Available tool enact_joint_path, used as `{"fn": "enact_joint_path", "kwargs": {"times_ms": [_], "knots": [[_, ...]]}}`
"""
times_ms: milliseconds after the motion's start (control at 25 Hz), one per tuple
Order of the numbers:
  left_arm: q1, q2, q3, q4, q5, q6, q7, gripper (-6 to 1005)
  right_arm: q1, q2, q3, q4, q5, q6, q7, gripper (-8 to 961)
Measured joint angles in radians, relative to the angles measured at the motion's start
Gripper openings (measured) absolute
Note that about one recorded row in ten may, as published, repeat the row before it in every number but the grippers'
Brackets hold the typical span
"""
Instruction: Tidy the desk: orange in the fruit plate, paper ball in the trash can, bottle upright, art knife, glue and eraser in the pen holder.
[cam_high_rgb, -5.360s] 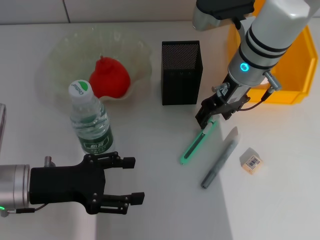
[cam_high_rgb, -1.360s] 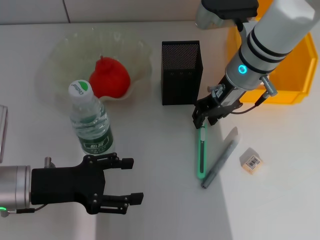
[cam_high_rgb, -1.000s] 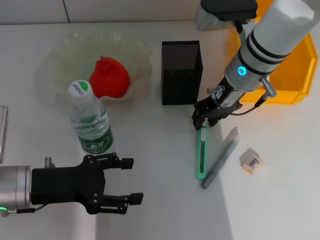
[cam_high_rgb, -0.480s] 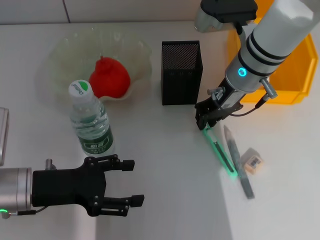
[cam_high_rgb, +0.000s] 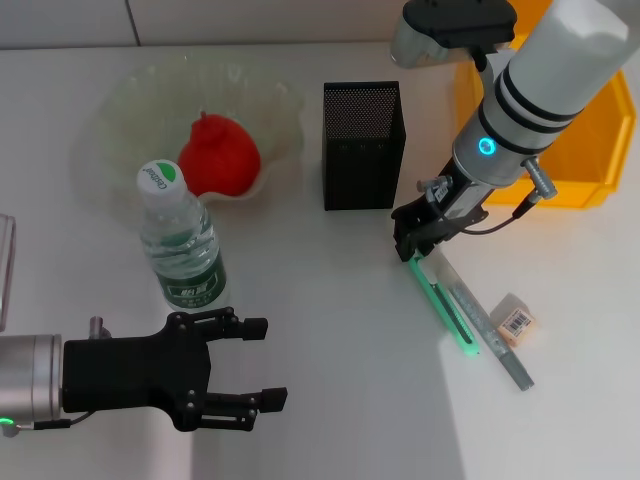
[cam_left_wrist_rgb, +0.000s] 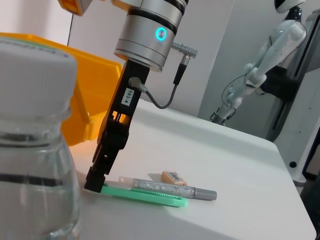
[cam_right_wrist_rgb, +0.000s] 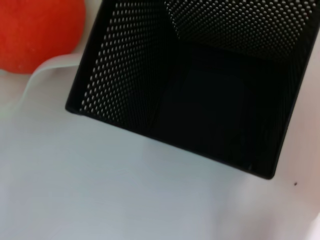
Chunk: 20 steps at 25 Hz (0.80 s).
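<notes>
The right gripper (cam_high_rgb: 414, 247) has its fingers clenched on one end of the green art knife (cam_high_rgb: 446, 309), whose length lies on the tabletop (cam_high_rgb: 330, 340) against the glue (cam_high_rgb: 487, 330), beside the eraser (cam_high_rgb: 515, 320). The left gripper (cam_high_rgb: 258, 362) hovers with fingers spread near the upright bottle (cam_high_rgb: 180, 238).

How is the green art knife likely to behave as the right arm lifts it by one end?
The art knife looks long, thin and rigid, so it should stay straight. Held at its end by the right tool, it may pivot or droop. Lying against the glue pen, it could drag that along.
</notes>
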Motion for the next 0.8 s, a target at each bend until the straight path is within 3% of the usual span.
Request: {"fn": "enact_joint_path", "kwargs": {"times_ms": [280, 360, 400, 440, 640, 800], "knots": [[0.002, 0.000, -0.005, 0.000, -0.001, 0.011, -0.006, 859, -0.047, 0.000, -0.054, -0.096, 0.080, -0.021, -0.022, 173], [0.003, 0.000, -0.008, 0.000, -0.003, 0.022, -0.007, 859, -0.101, -0.001, -0.102, -0.203, 0.123, -0.046, -0.027, 173], [0.004, 0.001, -0.009, 0.000, -0.010, 0.041, -0.009, 859, -0.161, -0.003, -0.134, -0.324, 0.138, -0.081, -0.030, 174], [0.004, 0.001, -0.009, 0.000, -0.010, 0.041, -0.009, 859, -0.161, -0.003, -0.134, -0.324, 0.138, -0.081, -0.030, 174], [0.007, 0.000, -0.009, 0.001, -0.029, 0.091, -0.025, 859, -0.287, -0.008, -0.135, -0.595, 0.150, -0.158, -0.105, 179], [0.006, -0.001, -0.009, 0.000, -0.040, 0.095, -0.040, 859, -0.392, -0.011, -0.095, -0.820, 0.259, -0.201, -0.265, 184]]}}
